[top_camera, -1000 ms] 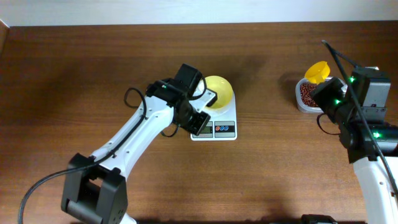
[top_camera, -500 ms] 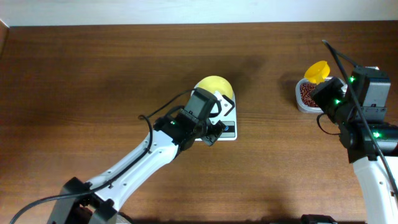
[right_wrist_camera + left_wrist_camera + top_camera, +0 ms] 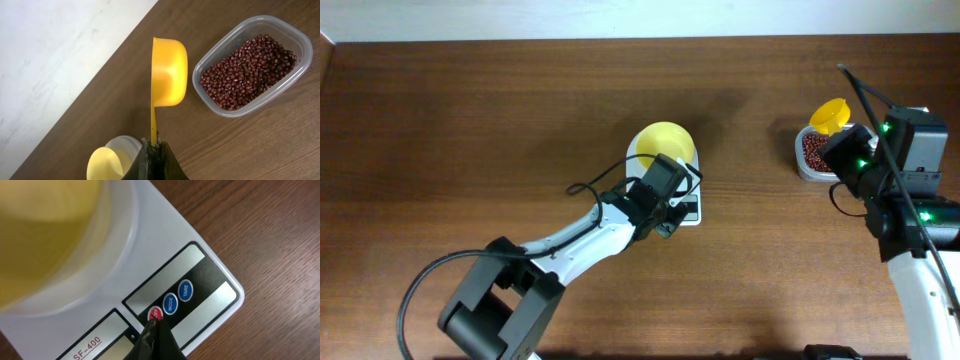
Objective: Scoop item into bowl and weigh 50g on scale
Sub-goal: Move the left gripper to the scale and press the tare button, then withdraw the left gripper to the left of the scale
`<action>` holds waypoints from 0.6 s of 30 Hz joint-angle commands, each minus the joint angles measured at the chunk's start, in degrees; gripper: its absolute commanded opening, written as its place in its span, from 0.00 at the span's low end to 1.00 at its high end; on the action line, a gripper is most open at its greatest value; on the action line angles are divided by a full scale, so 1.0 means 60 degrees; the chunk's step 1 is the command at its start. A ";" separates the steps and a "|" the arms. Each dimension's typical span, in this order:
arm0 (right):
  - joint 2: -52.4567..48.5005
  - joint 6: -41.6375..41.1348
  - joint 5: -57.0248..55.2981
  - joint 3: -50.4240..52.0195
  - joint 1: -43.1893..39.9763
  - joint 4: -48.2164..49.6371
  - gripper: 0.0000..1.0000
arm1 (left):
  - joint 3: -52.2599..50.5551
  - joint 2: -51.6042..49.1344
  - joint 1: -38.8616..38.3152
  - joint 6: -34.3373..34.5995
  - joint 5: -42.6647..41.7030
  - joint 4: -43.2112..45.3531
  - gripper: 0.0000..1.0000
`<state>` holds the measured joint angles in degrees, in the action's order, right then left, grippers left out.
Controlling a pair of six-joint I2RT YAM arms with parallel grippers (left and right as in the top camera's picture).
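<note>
The pale-yellow bowl [image 3: 665,145] stands on the white scale [image 3: 692,213] at the table's middle; it looks empty in the left wrist view [image 3: 45,245]. My left gripper [image 3: 672,203] is shut and empty, its tip [image 3: 151,323] on the scale's [image 3: 150,245] red button. My right gripper [image 3: 847,143] is shut on the handle of the yellow scoop [image 3: 830,115], held empty above the table beside the beans [image 3: 813,150]. In the right wrist view the gripper [image 3: 154,145] holds the scoop [image 3: 168,70] left of the beans [image 3: 245,70].
The beans lie in a clear rectangular plastic container [image 3: 300,40] at the table's right. Two blue buttons [image 3: 178,297] sit next to the red one. The bowl [image 3: 107,165] and scale [image 3: 127,145] show far off in the right wrist view.
My left arm swung from beside the bowl down and right over the scale's front strip, ending with its shut tip on the red button. The right arm and scoop have not moved.
</note>
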<state>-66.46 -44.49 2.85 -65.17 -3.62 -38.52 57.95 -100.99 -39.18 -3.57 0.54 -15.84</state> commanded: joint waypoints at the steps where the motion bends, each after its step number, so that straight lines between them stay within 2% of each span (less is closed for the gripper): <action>1: 0.0011 0.0124 -0.0051 -0.0124 -0.0036 0.0029 0.04 | -0.0066 -0.0335 -0.0036 0.0055 0.0164 0.0237 0.00; 18: 0.0011 0.0124 -0.0055 -0.0124 -0.0036 -0.0015 0.04 | -0.0091 -0.0743 -0.0033 0.0055 0.0164 0.0459 0.00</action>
<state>-66.46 -44.53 2.85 -65.17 -3.62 -38.70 57.95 -104.38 -39.18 -3.57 0.93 -12.82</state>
